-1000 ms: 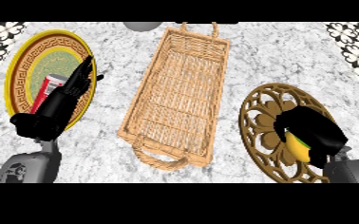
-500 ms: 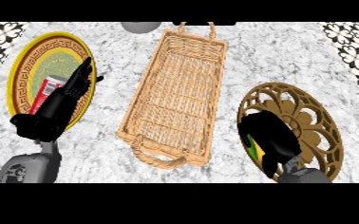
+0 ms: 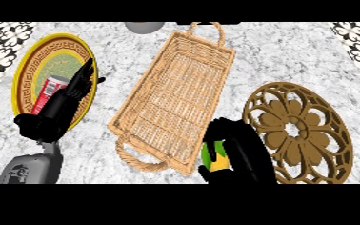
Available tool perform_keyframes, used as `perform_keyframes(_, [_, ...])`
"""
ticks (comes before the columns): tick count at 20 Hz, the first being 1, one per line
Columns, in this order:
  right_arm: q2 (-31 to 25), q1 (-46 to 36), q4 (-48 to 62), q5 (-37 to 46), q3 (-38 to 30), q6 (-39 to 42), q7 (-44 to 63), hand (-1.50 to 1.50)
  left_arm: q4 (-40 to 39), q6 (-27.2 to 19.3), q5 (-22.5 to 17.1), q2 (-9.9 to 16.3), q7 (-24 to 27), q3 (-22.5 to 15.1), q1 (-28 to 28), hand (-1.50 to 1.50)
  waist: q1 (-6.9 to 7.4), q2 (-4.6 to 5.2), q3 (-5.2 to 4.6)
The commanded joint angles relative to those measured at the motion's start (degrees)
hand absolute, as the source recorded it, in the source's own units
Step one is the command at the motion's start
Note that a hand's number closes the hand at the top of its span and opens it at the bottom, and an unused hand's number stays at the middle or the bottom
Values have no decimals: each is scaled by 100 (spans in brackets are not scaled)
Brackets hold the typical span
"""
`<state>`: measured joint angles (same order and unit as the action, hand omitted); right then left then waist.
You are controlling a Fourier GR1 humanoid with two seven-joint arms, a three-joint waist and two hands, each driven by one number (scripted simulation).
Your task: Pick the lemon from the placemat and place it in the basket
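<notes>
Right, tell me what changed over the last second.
The right hand, shut on the lemon, carried it leftward off the placemat to the basket's near right edge. The left hand stayed open by the yellow plate; basket turned slightly.

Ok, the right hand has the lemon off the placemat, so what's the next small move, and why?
Probably carry it a bit further left and forward, over the basket's floor, before opening. The right hand is curled round the lemon just at the basket's near right rim, clear of the placemat, so releasing here might land it on the rim or the counter.
</notes>
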<state>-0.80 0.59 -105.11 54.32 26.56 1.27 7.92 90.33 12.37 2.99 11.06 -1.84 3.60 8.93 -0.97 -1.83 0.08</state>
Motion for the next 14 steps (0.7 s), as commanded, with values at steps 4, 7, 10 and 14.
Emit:
perform_keyframes(4, [78, 95, -1010, -117, 1495, -1400, 2006, 150, 20, 24, 19, 23, -13, -19, -44, 0, 16, -20, -43])
perform_keyframes(7, [79, -138, -1161, 394, 1906, -1738, 2909, 150, -46, 26, 16, 97, 25, 67, 42, 0, -21, 22, -68])
perform_keyframes(10, [78, -515, -1169, 1036, 2193, -1788, 3749, 150, 79, 131, -29, 207, -58, 84, 29, 0, 68, 2, -73])
perform_keyframes(14, [67, -1042, -1236, 1494, 2461, -1985, 4770, 150, 16, -27, 101, -46, 45, -101, 0, 0, 83, 50, -67])
